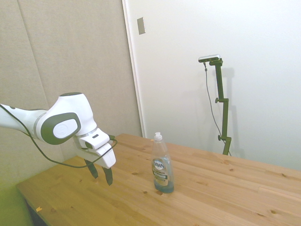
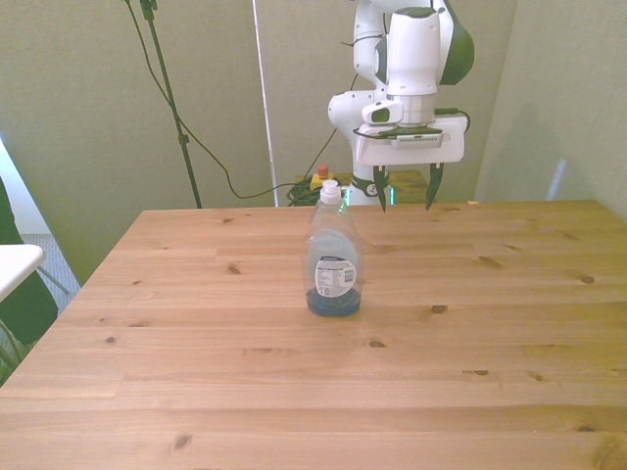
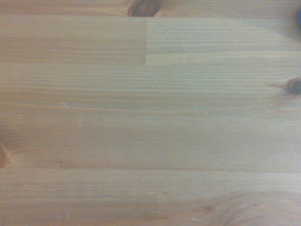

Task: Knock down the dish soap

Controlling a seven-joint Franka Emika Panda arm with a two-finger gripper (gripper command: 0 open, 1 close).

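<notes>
Side view shows the slim clear plastic dish soap bottle with a white cap and a blue-and-white label (image 1: 162, 165) standing upright on the pale wooden plank table (image 1: 225, 188), away from its edges. Most of the bottle is see-through and looks empty; a shallow pool of blue liquid sits at the bottom, below the label. The white arm's two-finger gripper (image 1: 101, 173) hangs above the tabletop beside the bottle, apart from it, dark fingers pointing down and spread with a clear gap between them, holding nothing.

From the front view the bottle (image 2: 333, 255) stands near the table's middle, with the gripper (image 2: 405, 193) behind it toward the front view's right. The wrist view takes in bare wood grain (image 3: 150, 122) with dark knots.
</notes>
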